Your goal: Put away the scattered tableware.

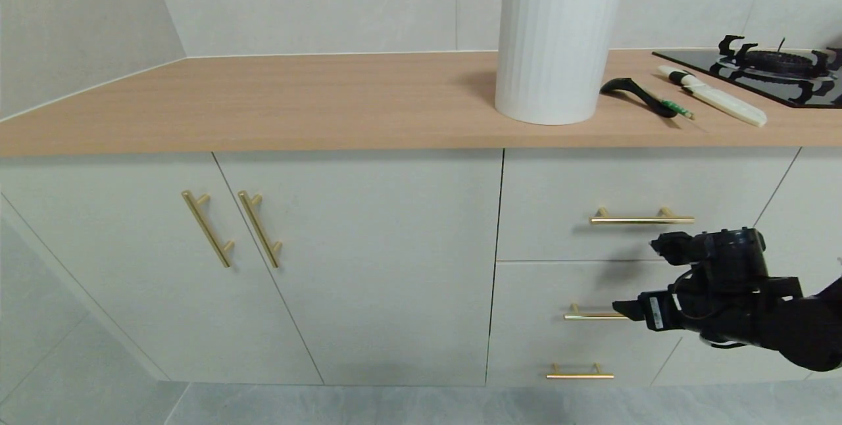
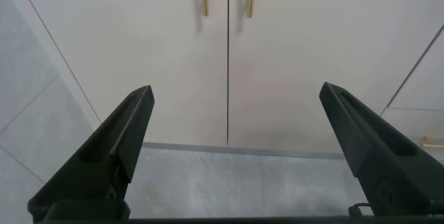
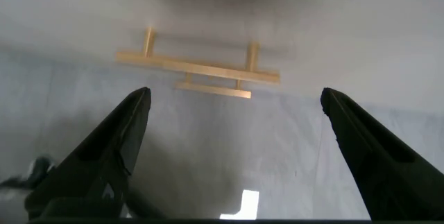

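The black ladle (image 1: 635, 93) and the white knife (image 1: 714, 96) lie on the countertop (image 1: 296, 102), just right of the tall white ribbed canister (image 1: 556, 37), whose inside is hidden. Well below them the right gripper (image 1: 641, 278) is spread wide before the shut middle drawer's handle (image 1: 592, 315). The left gripper (image 2: 236, 91) gapes wide facing the cabinet doors (image 2: 291, 57)

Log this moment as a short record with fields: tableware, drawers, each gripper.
tableware: black utensil and white knife lie on the counter, between the white ribbed jar and the stove
drawers: three, stacked, all shut, gold handles
right gripper: open, empty, in front of the drawers near the middle handle, not gripping it
left gripper: open, empty, facing the shut cabinet doors
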Controlling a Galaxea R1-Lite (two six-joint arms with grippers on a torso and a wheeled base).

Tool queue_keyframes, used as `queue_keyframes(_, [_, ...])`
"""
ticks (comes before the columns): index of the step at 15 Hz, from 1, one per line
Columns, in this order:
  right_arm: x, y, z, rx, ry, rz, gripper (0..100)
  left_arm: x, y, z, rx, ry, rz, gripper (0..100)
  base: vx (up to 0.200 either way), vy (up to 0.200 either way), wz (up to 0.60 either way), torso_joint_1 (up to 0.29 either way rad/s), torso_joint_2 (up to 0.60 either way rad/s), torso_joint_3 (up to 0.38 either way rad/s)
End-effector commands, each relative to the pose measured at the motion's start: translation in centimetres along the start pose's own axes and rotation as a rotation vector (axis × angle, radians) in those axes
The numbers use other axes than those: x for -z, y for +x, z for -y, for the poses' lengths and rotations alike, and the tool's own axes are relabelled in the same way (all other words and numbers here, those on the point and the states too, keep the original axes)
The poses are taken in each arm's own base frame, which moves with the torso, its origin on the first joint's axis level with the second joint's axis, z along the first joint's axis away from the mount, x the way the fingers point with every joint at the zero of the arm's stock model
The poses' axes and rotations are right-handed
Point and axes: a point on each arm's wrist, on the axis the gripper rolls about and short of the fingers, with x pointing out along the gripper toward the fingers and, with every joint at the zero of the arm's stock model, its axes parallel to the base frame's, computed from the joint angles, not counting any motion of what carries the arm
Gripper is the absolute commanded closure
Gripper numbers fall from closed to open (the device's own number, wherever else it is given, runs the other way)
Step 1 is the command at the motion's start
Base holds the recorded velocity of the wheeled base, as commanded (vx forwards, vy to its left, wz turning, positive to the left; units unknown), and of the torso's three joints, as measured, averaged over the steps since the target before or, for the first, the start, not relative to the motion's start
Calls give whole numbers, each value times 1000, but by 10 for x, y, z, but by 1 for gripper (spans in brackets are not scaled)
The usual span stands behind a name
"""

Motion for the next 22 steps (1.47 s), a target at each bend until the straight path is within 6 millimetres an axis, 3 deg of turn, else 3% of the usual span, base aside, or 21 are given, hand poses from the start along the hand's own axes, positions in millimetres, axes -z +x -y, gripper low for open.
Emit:
queue_keyframes(1, [25,26,-11,8,-25,-64,0,0,0,0,-1,0,0,0,0,0,0,0,0,0])
queue_keyframes(12, [36,64,-14,104,41,125,0,0,0,0,-1,0,0,0,0,0,0,0,0,0])
queue_keyframes(22, [40,76,-16,150,38,112,0,0,0,0,-1,0,0,0,0,0,0,0,0,0])
